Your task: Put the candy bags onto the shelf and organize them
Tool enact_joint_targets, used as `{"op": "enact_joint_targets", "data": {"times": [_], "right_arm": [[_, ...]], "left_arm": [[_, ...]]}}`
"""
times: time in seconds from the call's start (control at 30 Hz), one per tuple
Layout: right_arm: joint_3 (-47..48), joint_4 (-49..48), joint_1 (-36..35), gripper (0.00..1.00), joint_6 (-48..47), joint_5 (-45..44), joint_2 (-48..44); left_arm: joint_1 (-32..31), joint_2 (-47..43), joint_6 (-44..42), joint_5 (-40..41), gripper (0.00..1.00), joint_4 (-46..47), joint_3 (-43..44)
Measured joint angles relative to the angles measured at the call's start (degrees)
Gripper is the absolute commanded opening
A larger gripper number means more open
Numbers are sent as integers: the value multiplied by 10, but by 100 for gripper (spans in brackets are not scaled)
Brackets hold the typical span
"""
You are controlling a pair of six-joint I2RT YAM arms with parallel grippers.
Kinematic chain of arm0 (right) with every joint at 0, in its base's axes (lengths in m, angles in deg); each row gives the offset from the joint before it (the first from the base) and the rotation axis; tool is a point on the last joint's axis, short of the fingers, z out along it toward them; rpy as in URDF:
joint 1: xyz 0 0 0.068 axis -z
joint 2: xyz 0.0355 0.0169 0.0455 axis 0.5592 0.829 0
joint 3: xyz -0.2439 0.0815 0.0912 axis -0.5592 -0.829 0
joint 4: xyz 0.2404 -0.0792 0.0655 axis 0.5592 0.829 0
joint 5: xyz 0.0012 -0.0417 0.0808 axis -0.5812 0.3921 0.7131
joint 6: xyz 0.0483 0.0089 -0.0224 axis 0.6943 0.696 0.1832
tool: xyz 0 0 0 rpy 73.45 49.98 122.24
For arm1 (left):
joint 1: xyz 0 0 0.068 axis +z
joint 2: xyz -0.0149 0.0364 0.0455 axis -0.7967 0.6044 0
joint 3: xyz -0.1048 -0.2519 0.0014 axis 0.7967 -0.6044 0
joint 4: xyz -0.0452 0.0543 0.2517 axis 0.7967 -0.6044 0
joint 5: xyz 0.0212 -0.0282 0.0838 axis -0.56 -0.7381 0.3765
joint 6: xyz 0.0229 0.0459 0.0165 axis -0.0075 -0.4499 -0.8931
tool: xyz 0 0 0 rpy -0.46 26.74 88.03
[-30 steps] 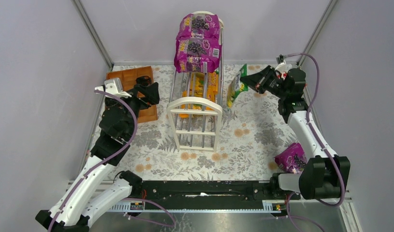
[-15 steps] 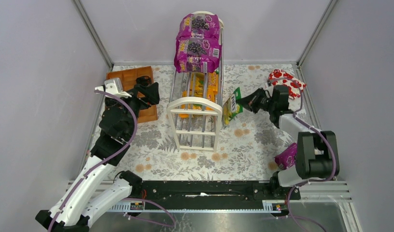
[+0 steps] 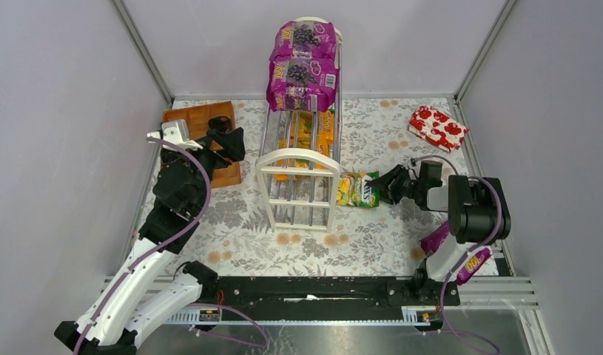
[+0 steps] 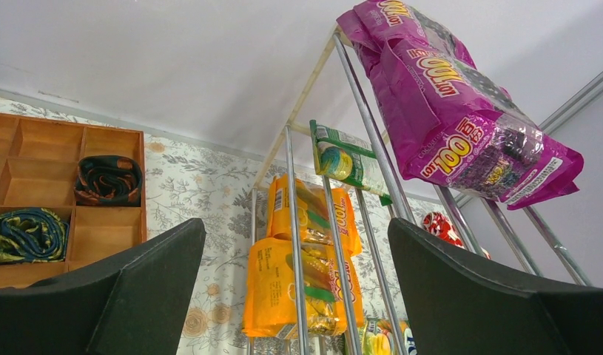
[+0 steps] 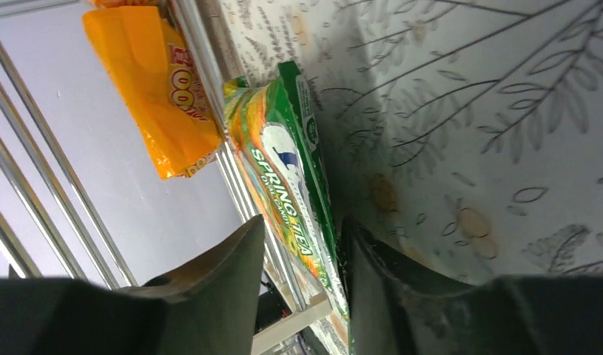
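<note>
The cream shelf (image 3: 298,159) stands mid-table with two purple candy bags (image 3: 304,59) on its top rods and orange ones (image 3: 305,133) on a lower tier. A green candy bag (image 3: 357,189) lies flat on the table against the shelf's right foot. My right gripper (image 3: 389,186) is low at the bag's right end. In the right wrist view that green bag (image 5: 283,192) sits between the parted fingers (image 5: 217,296) of my open right gripper (image 5: 302,288), with a gap on one side. My left gripper (image 3: 228,140) hovers left of the shelf, open and empty (image 4: 298,296). Another green bag (image 4: 346,159) rests on an upper tier.
A brown wooden tray (image 3: 202,122) with rolled fabric sits at the back left under my left arm. A red packet (image 3: 437,127) lies at the back right. A purple bag (image 3: 436,238) lies by the right arm's base. Grey walls close in three sides.
My right arm swung from the back right down to the table beside the shelf, laid the green bag flat there, and its jaws parted. The left arm has not moved.
</note>
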Motion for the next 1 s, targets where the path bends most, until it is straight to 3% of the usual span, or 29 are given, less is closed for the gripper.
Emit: {"op": "enact_joint_targets", "data": {"times": [0.17, 0.37, 0.47, 0.73, 1.0], "right_arm": [[13, 0, 5, 69, -24, 35, 46], [58, -14, 3, 68, -52, 95, 101], [69, -31, -8, 59, -53, 111, 121], [81, -36, -38, 22, -56, 89, 143], [24, -36, -25, 10, -33, 54, 5]], "left_arm": [[0, 0, 0, 0, 99, 0, 0], [0, 3, 0, 0, 99, 0, 0], [0, 6, 0, 0, 99, -1, 0], [0, 10, 0, 0, 99, -5, 0], [0, 15, 0, 0, 99, -9, 0]]}}
